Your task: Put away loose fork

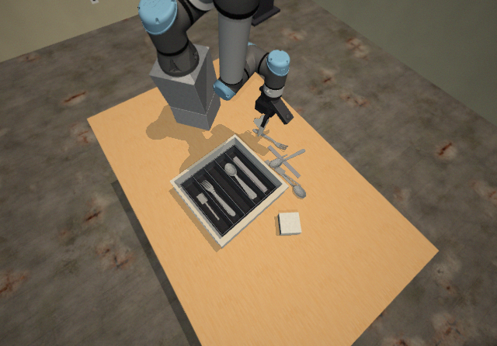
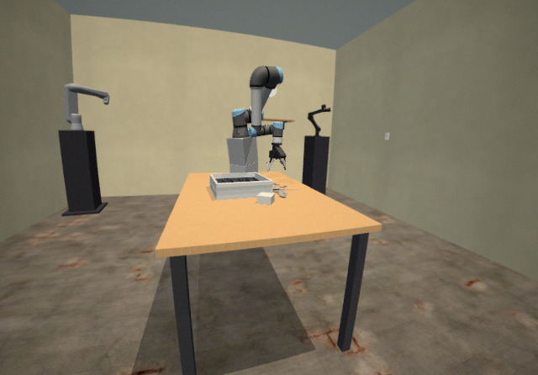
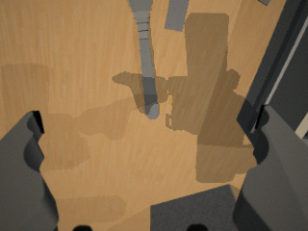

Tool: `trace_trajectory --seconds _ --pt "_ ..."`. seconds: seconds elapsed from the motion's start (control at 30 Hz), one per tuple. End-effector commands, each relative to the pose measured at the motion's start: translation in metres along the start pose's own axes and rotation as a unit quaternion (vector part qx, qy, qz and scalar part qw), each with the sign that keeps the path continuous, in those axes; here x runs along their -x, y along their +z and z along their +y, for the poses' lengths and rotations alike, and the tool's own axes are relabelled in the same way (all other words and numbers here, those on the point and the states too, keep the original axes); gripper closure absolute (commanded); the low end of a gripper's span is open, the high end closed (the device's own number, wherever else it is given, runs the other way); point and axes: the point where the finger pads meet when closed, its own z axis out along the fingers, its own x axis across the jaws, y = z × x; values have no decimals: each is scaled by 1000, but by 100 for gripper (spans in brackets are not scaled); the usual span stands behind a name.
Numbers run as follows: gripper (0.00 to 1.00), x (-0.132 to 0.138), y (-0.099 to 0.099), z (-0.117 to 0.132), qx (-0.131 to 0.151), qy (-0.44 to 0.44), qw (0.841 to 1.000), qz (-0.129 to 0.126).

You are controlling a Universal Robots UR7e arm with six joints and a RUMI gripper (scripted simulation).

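The loose fork [image 1: 271,138] lies flat on the table to the right of the tray [image 1: 229,188], its handle end toward the robot base and its tines toward the other loose cutlery. My gripper [image 1: 262,127] is open and empty, hovering just above the fork's handle end. In the wrist view the fork handle [image 3: 145,63] runs down from the top edge and ends between my two open fingers. The tray holds two forks [image 1: 218,198] in left slots, a spoon [image 1: 240,180] and a knife [image 1: 251,174] in slots further right.
Loose spoons and a knife [image 1: 288,167] lie in a pile right of the tray, beyond the fork's tines. A white block [image 1: 290,223] sits near the tray's front corner. The robot's grey pedestal [image 1: 188,89] stands behind the tray. The tray wall [image 3: 284,67] is at the wrist view's right.
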Motion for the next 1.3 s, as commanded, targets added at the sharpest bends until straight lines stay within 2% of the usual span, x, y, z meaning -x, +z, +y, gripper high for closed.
trace_trajectory --seconds 0.0,0.03,1.27 --pt "0 5 21 -5 -16 -28 999 -2" --pt "83 5 21 -6 -16 -28 999 -2" --pt "83 5 21 -5 -16 -28 999 -2"
